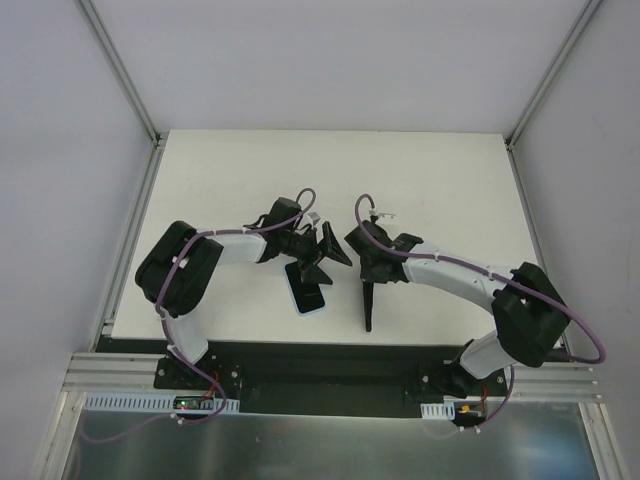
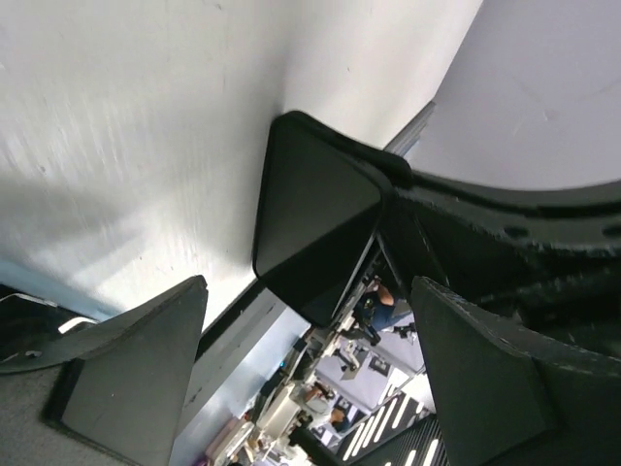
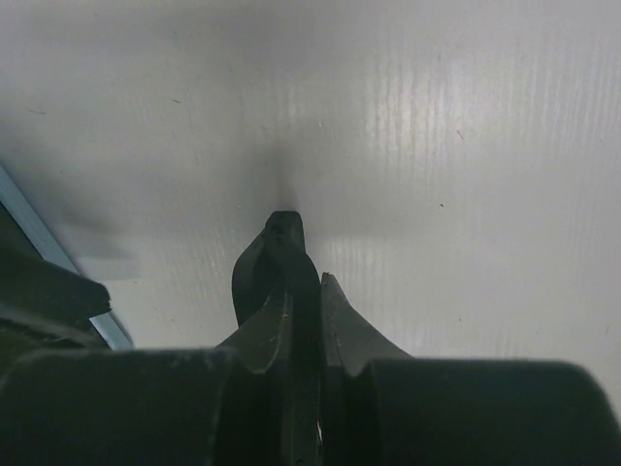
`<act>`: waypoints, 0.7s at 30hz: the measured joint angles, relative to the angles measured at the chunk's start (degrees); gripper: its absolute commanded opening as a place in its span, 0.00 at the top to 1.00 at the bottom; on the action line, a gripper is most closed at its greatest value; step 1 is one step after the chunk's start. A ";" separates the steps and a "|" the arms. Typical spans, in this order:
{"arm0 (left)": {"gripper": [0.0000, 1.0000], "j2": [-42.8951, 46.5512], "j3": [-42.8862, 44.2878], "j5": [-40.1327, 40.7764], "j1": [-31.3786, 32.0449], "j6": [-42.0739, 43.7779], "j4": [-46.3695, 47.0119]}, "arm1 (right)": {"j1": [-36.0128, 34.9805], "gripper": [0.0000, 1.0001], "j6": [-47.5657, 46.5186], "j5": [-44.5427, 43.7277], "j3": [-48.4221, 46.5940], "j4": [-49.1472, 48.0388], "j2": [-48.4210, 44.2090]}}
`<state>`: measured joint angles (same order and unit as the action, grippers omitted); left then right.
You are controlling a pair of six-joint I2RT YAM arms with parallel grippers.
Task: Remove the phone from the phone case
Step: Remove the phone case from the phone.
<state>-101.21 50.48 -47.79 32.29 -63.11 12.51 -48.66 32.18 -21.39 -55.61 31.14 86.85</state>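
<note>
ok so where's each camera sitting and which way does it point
top: fixed above and behind the arms, looking down on the table; shows both arms, left gripper, right gripper, and a phone lying flat.
left wrist: on the left wrist, looking out between its open fingers at the black slab the right gripper holds.
right wrist: on the right wrist, looking along its shut fingers at the table, slab edge-on between them.
shared: all three show the slab.

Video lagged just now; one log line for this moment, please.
left gripper: open, beside blue-edged phone on table | right gripper: shut on black slab, held edgewise | slab's identity: unclear
</note>
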 measured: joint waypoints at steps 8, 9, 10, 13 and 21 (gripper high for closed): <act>0.16 -5.22 3.52 0.04 1.05 -2.29 0.07 | -0.24 0.99 -0.31 0.57 -0.46 -4.26 2.03; 0.17 -5.42 3.67 0.04 1.14 -2.38 0.07 | -0.24 0.99 -0.31 0.79 -0.46 -4.94 2.32; 0.18 -5.66 3.87 0.00 1.16 -2.49 0.04 | -0.24 0.99 -0.31 0.87 -0.44 -5.64 2.51; 0.20 -6.49 4.94 -0.09 1.53 -2.86 0.02 | -0.22 0.99 -0.17 1.33 -0.24 -7.87 2.91; 0.22 -8.26 6.14 0.37 1.36 -3.78 -2.32 | 0.04 0.99 -0.09 2.12 0.20 -10.75 3.26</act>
<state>-109.47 56.62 -47.42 33.65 -66.89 10.20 -48.62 32.10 -19.27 -55.42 20.38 90.11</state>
